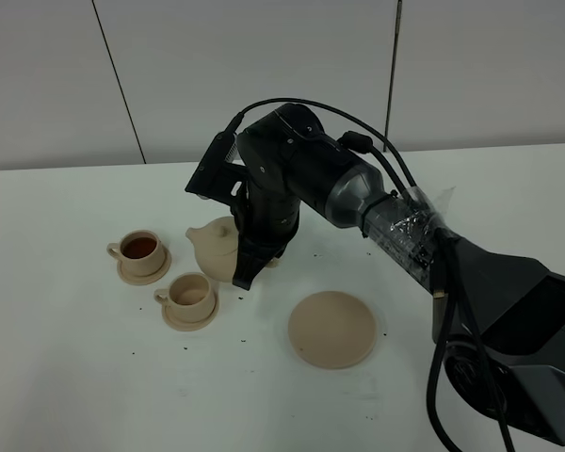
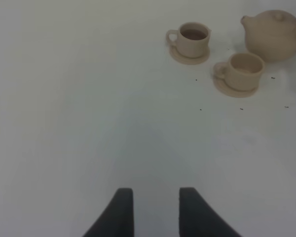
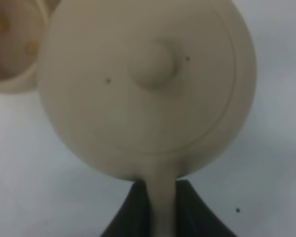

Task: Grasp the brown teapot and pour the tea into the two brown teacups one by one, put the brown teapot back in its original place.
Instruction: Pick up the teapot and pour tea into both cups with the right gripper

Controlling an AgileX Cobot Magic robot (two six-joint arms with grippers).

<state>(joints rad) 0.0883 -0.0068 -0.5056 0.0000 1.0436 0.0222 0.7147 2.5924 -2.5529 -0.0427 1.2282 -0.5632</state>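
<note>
Roughly halfway: right claw pinches the teapot handle; farther cup from it holds tea, nearer cup looks empty, big saucer bare.

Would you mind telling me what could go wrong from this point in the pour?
The right gripper pinches only the brown teapot's thin handle, so the pot might swing or slip when tilted. Its lid sits unheld and could drop off. The near teacup stands close beside the pot and may get knocked.

Teapot close behind nearer teacup, wide saucer well apart, bare table between
</note>
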